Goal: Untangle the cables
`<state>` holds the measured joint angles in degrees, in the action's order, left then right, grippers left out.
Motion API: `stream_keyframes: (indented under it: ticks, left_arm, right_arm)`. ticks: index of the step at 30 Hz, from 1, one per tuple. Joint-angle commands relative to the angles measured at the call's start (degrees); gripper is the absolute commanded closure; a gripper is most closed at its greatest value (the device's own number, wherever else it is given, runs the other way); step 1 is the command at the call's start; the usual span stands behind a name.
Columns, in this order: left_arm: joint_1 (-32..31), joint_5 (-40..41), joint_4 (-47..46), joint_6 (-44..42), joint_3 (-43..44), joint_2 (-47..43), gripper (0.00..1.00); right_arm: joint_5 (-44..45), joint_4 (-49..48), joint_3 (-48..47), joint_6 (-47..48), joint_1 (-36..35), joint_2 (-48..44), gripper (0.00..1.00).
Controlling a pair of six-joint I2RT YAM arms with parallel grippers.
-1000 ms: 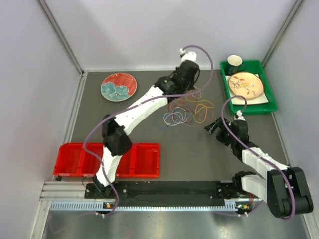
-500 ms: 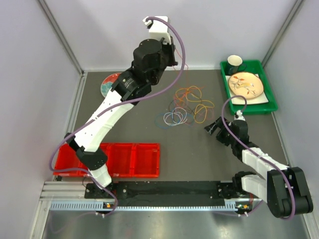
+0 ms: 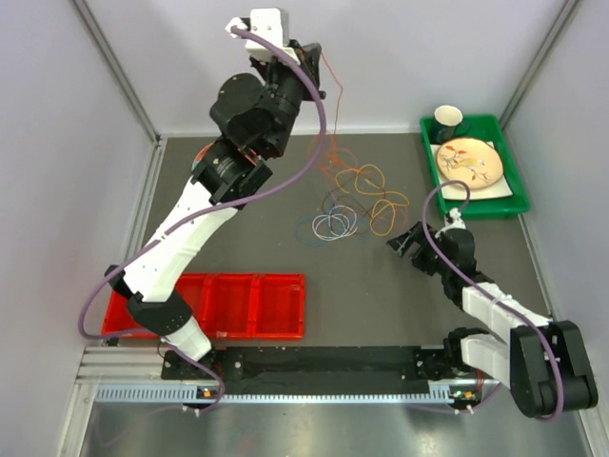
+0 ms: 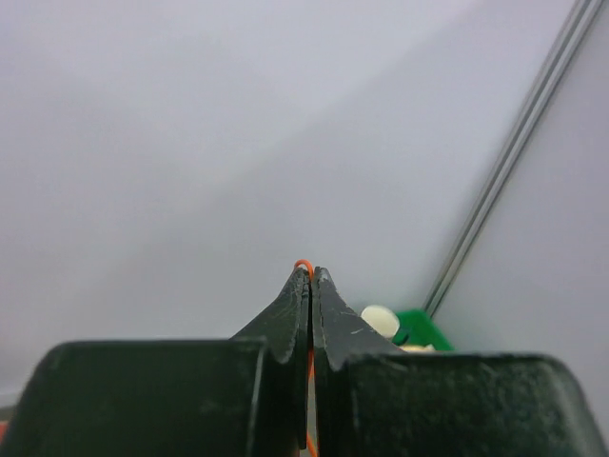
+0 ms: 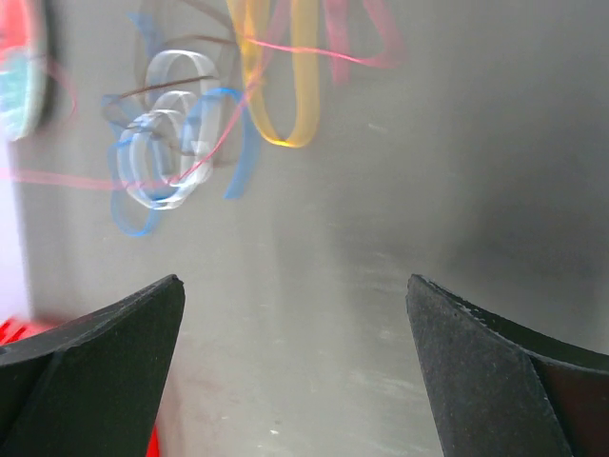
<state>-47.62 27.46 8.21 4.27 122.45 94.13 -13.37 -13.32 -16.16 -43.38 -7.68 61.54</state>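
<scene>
1. The right wrist view is smeared. The colours of the cables (image 3: 357, 202) can be read, but their crossings cannot, so it cannot be told which loops are interlocked.
2. The patterned plate (image 5: 17, 71) is cut off at the frame edge in the right wrist view. In the top view it is mostly covered by the left arm (image 3: 190, 233).
3. The left wrist view is mostly filled by wall (image 4: 238, 124). Only a corner of the green tray (image 3: 514, 186) and a pale cup (image 4: 381, 321) are seen past the fingers.
4. The cables are piled on the table (image 3: 381, 295), just left of the green tray. Thin loops in orange, yellow, red, blue, white and dark are overlapped there.
5. The left gripper (image 3: 317, 84) is held high, up and left of the green tray. Its jaws are pressed together on the orange cable (image 4: 304, 264), and a small bend pokes out above the tips.
6. The orange cable is seen as a thin strand hanging from that gripper to the pile. Its lower end is lost among the other loops.
7. The right gripper (image 5: 293, 282) is held low over the table, down and left of the green tray, near the pile. Its jaws are spread wide with nothing between them.
</scene>
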Motion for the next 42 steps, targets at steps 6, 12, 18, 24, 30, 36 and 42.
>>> stream_keyframes:
  ticks: [6,12,18,24,30,36,42]
  left_arm:
    - [0.1,0.8,-8.2,1.4,-2.8,-4.3,1.0]
    - [0.1,0.8,-9.8,3.2,-6.0,-6.1,1.0]
    - [0.1,0.5,-8.7,5.2,-6.1,-6.1,1.0]
    - [0.1,1.0,-8.5,5.3,-5.6,-6.1,1.0]
    - [0.1,1.7,-8.5,4.8,-5.7,-7.2,1.0]
    - [0.1,2.2,-8.5,5.0,-6.7,-8.1,1.0]
    - [0.1,2.5,-8.5,4.6,-7.3,-8.8,1.0]
  right_arm:
    - [2.6,-8.0,-3.3,7.6,-14.1,-12.8,0.08]
    - [4.4,-8.6,-15.1,7.7,-20.0,-2.8,0.11]
    - [5.3,-13.5,-22.7,6.9,-23.5,10.3,0.07]
    - [5.5,-16.4,-28.2,6.3,-26.0,20.1,0.07]
    - [4.0,-17.0,-32.4,6.0,-26.3,27.0,0.07]
    - [3.7,-19.6,-32.7,5.3,-26.3,30.7,0.28]
    - [5.3,-19.8,-32.3,5.1,-26.3,31.0,0.26]
